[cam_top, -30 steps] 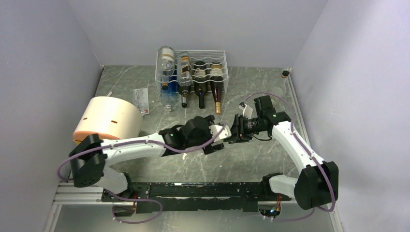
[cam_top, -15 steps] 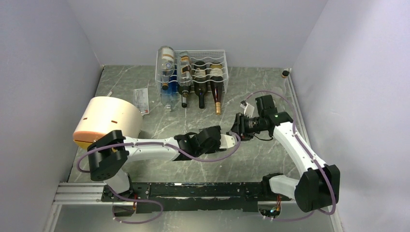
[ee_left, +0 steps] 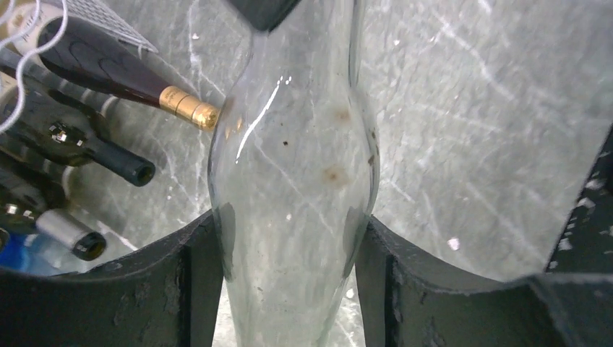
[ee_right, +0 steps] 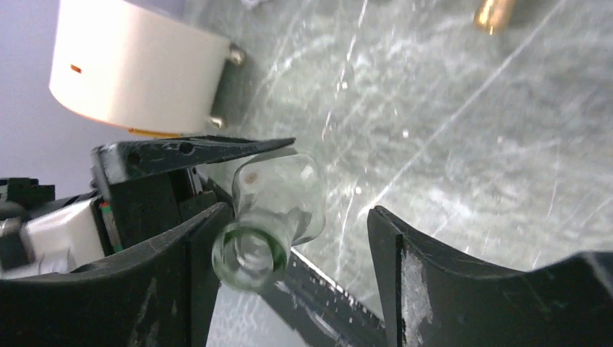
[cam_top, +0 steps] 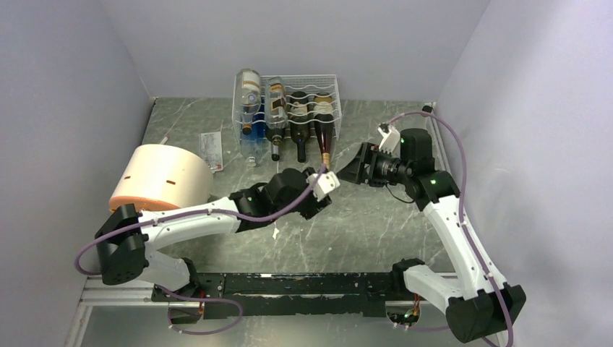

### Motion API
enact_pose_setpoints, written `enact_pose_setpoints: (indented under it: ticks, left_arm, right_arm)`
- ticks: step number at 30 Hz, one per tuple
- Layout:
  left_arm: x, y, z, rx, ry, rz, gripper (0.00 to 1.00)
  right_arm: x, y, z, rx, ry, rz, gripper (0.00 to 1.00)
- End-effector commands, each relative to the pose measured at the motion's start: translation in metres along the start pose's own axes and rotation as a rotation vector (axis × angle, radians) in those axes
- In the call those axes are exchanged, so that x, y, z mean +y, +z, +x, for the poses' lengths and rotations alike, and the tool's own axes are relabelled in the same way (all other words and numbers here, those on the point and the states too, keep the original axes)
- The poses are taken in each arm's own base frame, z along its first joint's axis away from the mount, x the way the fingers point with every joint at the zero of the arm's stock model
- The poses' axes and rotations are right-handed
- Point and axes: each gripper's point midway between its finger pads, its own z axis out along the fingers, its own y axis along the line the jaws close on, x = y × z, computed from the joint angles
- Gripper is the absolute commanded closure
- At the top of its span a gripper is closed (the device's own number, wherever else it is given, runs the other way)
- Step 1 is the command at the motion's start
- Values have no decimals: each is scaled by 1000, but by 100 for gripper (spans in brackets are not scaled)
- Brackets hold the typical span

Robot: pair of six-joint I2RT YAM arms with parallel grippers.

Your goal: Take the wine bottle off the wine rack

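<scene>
Left gripper (ee_left: 289, 238) clamps the clear wine bottle (ee_left: 289, 144) by its body, mid-table and well apart from the wine rack (cam_top: 329, 78), neck pointing into the right gripper (ee_right: 300, 217), whose jaws stand wide around the mouth.

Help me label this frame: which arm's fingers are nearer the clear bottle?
Left. The left fingers clamp the clear bottle on both sides of its body; the right fingers stand open either side of its mouth, not clamping.
</scene>
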Motion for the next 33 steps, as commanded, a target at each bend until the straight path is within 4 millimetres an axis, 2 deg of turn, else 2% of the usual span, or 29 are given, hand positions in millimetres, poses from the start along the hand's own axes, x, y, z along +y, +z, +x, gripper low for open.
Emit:
enact_pose_setpoints:
  ticks: [1, 7, 13, 17, 20, 24, 25, 26, 28, 29, 30, 31, 33]
  left_arm:
    - [9, -13, -43, -139, -220, 111, 80]
    - [10, -21, -53, -197, -348, 229, 87]
    - [14, -21, -55, -197, -431, 306, 92]
    - [10, -24, -58, -210, -449, 354, 91]
    - [12, -26, -58, -210, -448, 342, 91]
    - [17, -28, -58, -214, -441, 314, 89]
    - [18, -27, -58, -212, -440, 308, 83]
    - [19, -27, -57, -206, -440, 304, 68]
    - [21, -25, -55, -192, -437, 288, 29]
    - [24, -25, -54, -187, -436, 274, 16]
    - [27, -26, -55, -189, -432, 261, 8]
    - [30, -28, -56, -194, -430, 251, 4]
    - [37, -32, -59, -211, -428, 219, 0]
  right_arm:
    - [24, -15, -48, -251, -102, -57, 23]
    - [54, -14, -61, -334, -211, -234, 20]
    - [57, 2, -63, -317, -245, -223, 20]
    - [63, 21, -63, -284, -241, -217, 28]
    - [57, 37, -56, -241, -226, -181, 38]
    - [54, 47, -50, -217, -196, -180, 52]
    - [54, 47, -49, -216, -191, -180, 57]
    - [54, 46, -50, -220, -188, -177, 64]
    - [52, 42, -54, -235, -189, -148, 79]
    - [50, 39, -57, -246, -193, -120, 89]
    - [49, 34, -64, -264, -199, -86, 96]
    - [43, 30, -69, -280, -200, -35, 100]
    - [33, 20, -81, -318, -194, 72, 100]
